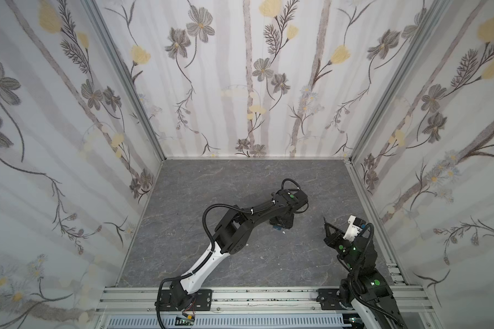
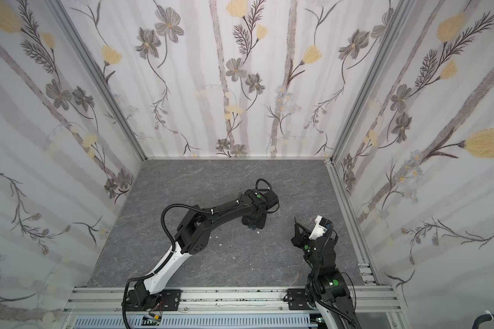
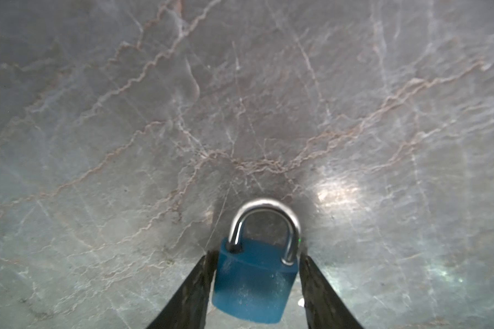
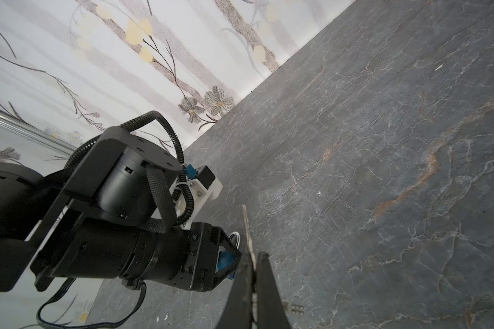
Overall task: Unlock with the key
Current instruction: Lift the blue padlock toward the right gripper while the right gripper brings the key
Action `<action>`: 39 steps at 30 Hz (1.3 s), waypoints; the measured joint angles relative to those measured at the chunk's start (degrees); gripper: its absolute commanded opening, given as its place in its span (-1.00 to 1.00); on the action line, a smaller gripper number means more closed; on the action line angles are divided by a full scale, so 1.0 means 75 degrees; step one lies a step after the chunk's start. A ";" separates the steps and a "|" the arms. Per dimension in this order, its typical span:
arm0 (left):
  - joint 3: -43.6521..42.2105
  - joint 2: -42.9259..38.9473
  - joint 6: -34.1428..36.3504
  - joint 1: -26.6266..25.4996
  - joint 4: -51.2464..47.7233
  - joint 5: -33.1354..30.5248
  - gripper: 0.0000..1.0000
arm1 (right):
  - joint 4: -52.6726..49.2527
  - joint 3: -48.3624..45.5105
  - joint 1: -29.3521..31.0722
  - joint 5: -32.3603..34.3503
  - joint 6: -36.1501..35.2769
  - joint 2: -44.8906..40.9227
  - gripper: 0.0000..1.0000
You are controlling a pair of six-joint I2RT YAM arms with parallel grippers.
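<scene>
Right now the left claw [image 3: 255, 255] is about to grip the blue padlock [image 3: 251, 284]. In the left wrist view a black finger [image 3: 196, 284] stands on each side of the body, w/ the lock btwn them. Its steel shackle [image 3: 264, 203] points sideways along the grey marbled worktop [image 3: 126, 114]. Both shackle legs sit in the body, so it looks locked. Can't tell if the shackle touches the worktop.

In both top views the padlock [image 1: 276, 228] shows only as a bit of blue under the left arm [image 1: 240, 222], just right of ctr in the lower half of the frame. The arm hides the rest.

The right claw [image 4: 253, 256] is closed on the key [image 4: 247, 228], w/ the thin blade sticking out past the fingertips. In both top views the right claw [image 1: 328, 228] sits at lower right, and the key [image 1: 324, 220] points up-frame and a little left.

Key and padlock are apart, w/ bare worktop btwn them. The right wrist view also catches the left claw [image 4: 230, 260] side-on, w/ the blue body and the shackle loop poking out.

Flowered wall panels [image 1: 240, 85] close in the worktop on three sides.
</scene>
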 measured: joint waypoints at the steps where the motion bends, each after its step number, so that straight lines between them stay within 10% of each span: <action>1: -0.0087 -0.0041 0.0012 0.0026 0.0096 0.0032 -0.06 | 0.0026 0.0000 0.0000 -0.0026 0.0003 0.0058 -1.00; 8: -0.0356 -0.0172 0.0093 0.0087 0.0411 0.0291 -0.55 | 0.0256 -0.0012 0.0000 -0.0254 0.0055 0.0254 -1.00; 23: -0.4258 -0.3287 -0.0749 0.0921 0.2084 0.0644 -0.57 | 0.2183 -0.0431 0.0443 -0.1816 -0.0388 0.1271 -1.00; 39: -0.5493 -0.5365 -0.0947 0.1361 0.2253 0.0711 -0.57 | 0.5074 -0.0367 0.2987 -0.1084 -0.0551 0.3923 -1.00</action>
